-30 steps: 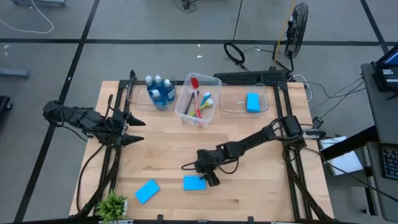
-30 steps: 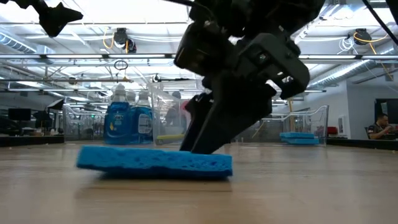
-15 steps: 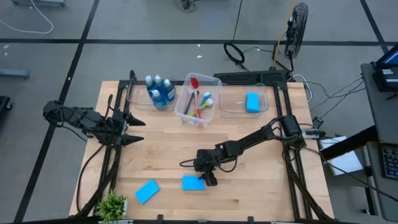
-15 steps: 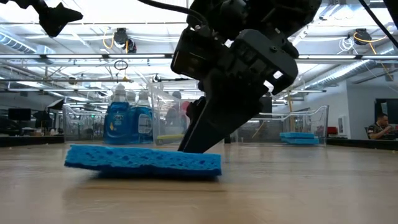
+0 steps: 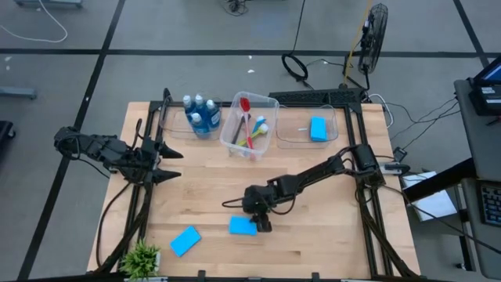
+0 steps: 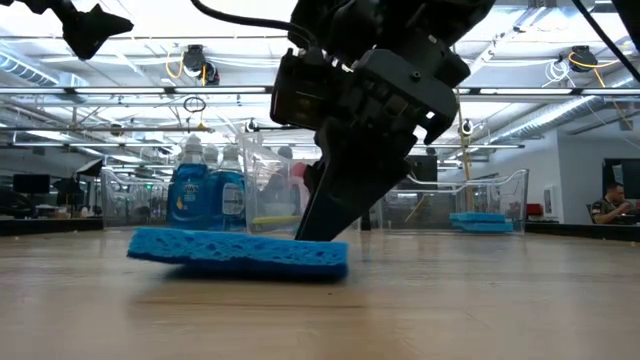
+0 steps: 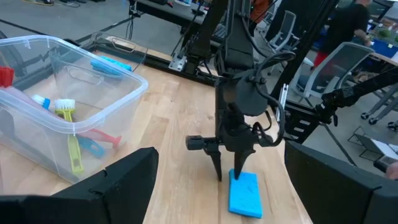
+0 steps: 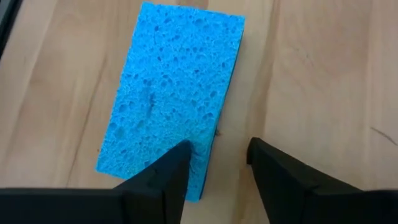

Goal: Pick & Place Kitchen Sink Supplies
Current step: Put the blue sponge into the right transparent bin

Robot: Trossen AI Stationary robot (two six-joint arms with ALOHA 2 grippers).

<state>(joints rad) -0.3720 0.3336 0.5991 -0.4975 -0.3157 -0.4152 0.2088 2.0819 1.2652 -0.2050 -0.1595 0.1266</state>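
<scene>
1. Since 1 second ago, the sponge [image 5: 242,225] in the high view has slid a little leftward with the right gripper [image 5: 261,223], whose jaws have narrowed; the left gripper [image 5: 174,163] hangs wide open at the table's [image 5: 313,235] left side.
2. Low view: the left end of the sponge [image 6: 240,251] is tilted up, away from the right gripper's fingers [image 6: 335,205].
3. Left wrist view: right gripper [image 7: 229,174] stands upright on the sponge's [image 7: 244,193] far end.
4. Right wrist view: 1 finger [image 8: 163,174] presses the sponge's [image 8: 171,93] top and the other sits on bare wood, so the sponge's long edge lies between them.
</scene>
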